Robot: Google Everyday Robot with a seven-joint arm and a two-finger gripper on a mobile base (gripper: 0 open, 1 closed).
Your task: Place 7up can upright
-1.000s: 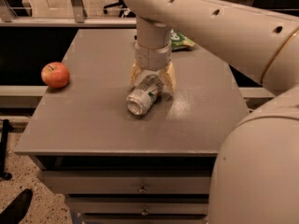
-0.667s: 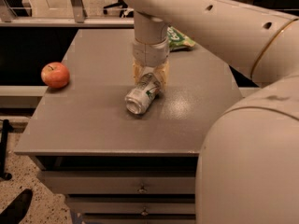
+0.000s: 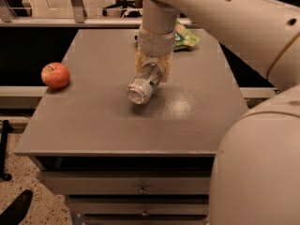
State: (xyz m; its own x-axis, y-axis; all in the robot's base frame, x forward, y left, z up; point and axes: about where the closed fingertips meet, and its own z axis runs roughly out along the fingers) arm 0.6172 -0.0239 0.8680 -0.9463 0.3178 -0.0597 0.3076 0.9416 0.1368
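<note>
1. Your pincer [image 3: 151, 73] hangs over the middle of the desk [image 3: 93, 121], a little nearer the far edge than the near one. It is clenched around the 7up can [image 3: 142, 85], with one pale finger on each side of the can's upper part.
2. The can sits tilted in that grasp. Its round end points down toward the near left corner, and its other end is tucked up between the fingers. A shadow lies on the desk just under the low end, but you cannot tell whether the can touches the surface.
3. The apple [image 3: 55, 75] rests at the left edge, well apart from the can.
4. The green snack bag [image 3: 185, 37] lies by the far edge toward the right corner, behind the wrist and partly hidden by it.
5. The arm's big cream links cover the near right corner and part of the right edge.
</note>
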